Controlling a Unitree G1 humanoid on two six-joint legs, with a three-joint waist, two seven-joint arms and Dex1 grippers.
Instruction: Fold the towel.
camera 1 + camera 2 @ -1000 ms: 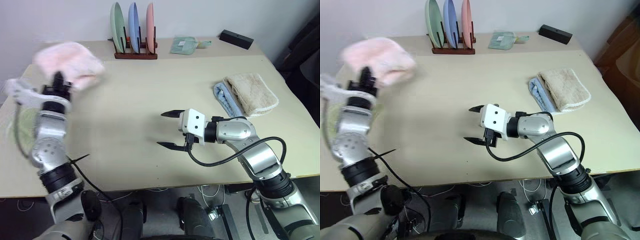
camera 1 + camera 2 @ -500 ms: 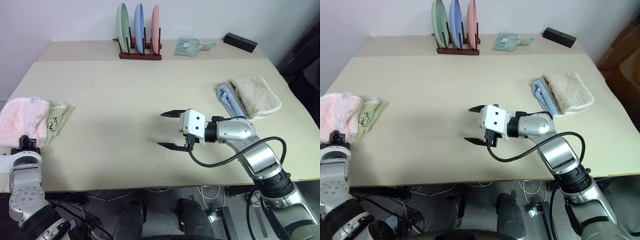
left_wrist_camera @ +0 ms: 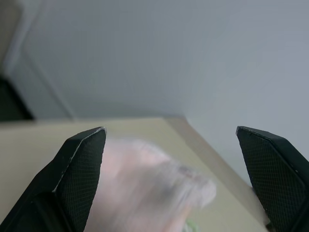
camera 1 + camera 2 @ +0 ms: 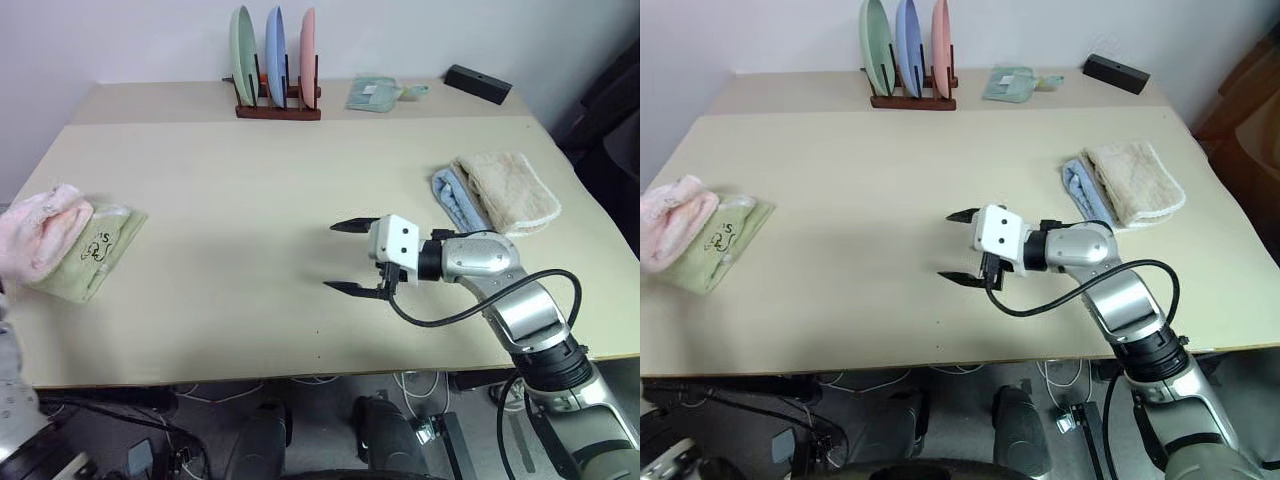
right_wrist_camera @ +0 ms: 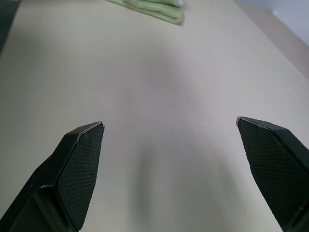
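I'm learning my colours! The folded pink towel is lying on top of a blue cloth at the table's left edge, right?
Almost. The pink towel is folded and lies at the left edge of the table, but the cloth under it is light green with black writing, not blue. The left eye view shows it. The blue cloth lies on the right side, beside the beige towel.

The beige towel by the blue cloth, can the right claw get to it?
Probably yes. The right claw is open and points away from the beige towel, but only bare table and the blue cloth lie between them.
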